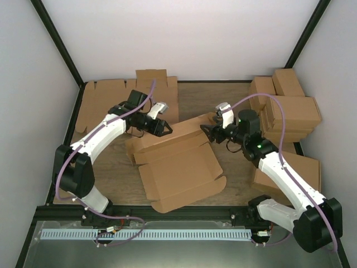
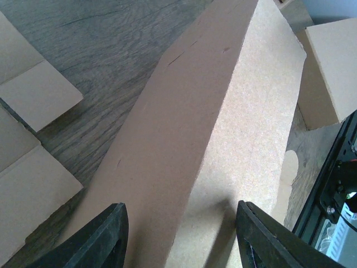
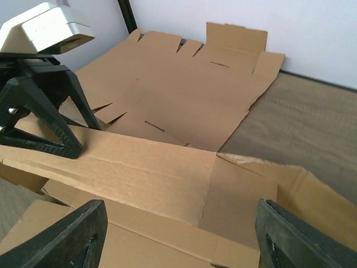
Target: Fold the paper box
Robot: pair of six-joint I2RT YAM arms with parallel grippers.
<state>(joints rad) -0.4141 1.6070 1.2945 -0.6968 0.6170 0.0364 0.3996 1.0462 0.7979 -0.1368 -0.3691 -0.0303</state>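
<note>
Paper box: you will find it at the middle of the table, turned at an angle to the edges and only partly formed. Its broad panel lies flat towards the near edge, with a rounded tab at the right-hand corner. Along the far side a long wall stands raised and leaning, and a shorter flap is up at the far right end.

Left gripper: it sits at the far long wall with its jaws parted. In its own wrist view the wall's face and folded ridge run between the two fingers. The right wrist view shows one of its fingers reaching down to the wall's top edge. You cannot tell from these views whether the tips actually bear on the cardboard.

Right gripper: it hangs just beside the raised flap at the box's far right end, jaws spread wide and holding nothing. The box interior lies below and ahead of it.

Surroundings: a stack of flat notched cardboard sheets lies at the far left, behind the box. Several closed brown cartons are grouped at the far right, and one more carton lies under the right arm
</note>
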